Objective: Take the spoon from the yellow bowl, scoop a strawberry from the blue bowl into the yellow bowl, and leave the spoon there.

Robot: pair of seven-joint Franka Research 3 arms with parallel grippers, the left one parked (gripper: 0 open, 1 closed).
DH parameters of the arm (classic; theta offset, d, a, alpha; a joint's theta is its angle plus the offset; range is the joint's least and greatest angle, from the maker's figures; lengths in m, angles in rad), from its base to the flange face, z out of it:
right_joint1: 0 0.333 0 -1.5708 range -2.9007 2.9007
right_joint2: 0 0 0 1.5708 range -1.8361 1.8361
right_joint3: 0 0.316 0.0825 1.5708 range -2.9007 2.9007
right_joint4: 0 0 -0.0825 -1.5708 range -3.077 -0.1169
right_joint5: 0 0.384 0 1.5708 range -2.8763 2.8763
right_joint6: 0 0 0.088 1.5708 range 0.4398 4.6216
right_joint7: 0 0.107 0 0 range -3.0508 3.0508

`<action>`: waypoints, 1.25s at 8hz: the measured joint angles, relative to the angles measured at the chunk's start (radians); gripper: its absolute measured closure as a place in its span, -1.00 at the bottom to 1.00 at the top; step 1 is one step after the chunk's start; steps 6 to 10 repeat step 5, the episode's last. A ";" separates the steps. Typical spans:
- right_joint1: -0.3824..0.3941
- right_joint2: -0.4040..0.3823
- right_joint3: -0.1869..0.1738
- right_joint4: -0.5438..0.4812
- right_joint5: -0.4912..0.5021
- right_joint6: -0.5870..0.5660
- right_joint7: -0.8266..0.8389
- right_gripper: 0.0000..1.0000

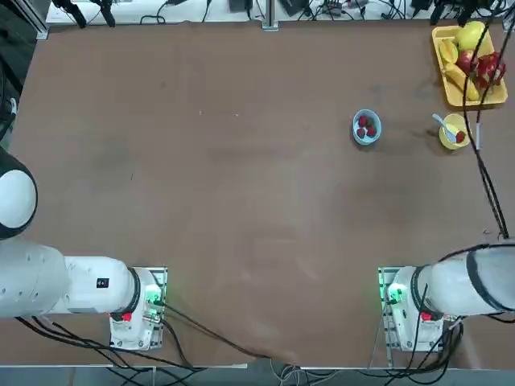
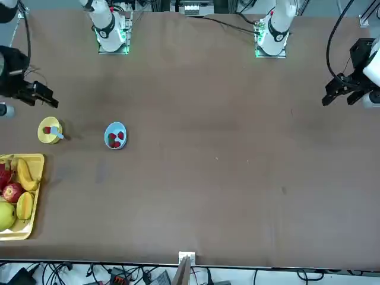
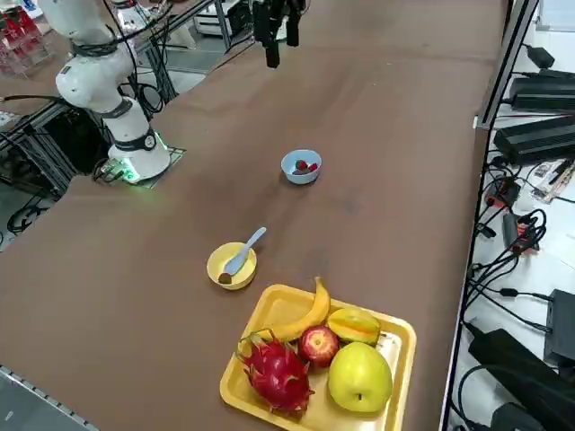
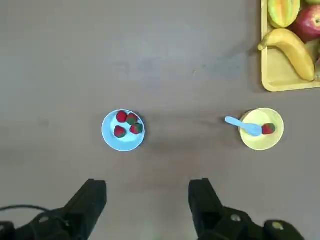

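Note:
The yellow bowl (image 4: 262, 130) stands near the table's right edge, beside the fruit tray. The pale blue spoon (image 4: 243, 125) rests in it, its handle poking out over the rim toward the blue bowl, with one strawberry (image 4: 268, 129) next to it. The blue bowl (image 4: 123, 130) stands a short way to the robot's left of it and holds several strawberries (image 4: 131, 120). My right gripper (image 4: 147, 192) hovers high above the table, on the robot's side of both bowls, open with nothing between its fingers. It also shows as the left gripper in the front view.
A rectangular yellow tray (image 1: 447, 80) with a banana, apples, a starfruit and a dragon fruit sits at the table's far right corner, just beyond the yellow bowl. A black cable (image 1: 483, 169) runs along the right edge. Brown tabletop (image 1: 241, 177) stretches to the left.

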 joint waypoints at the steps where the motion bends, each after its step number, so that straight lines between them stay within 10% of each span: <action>1: 0.015 -0.034 -0.017 -0.031 0.000 0.010 0.000 -1.00; 10: 0.028 -0.068 -0.016 -0.044 0.000 0.055 0.000 -1.00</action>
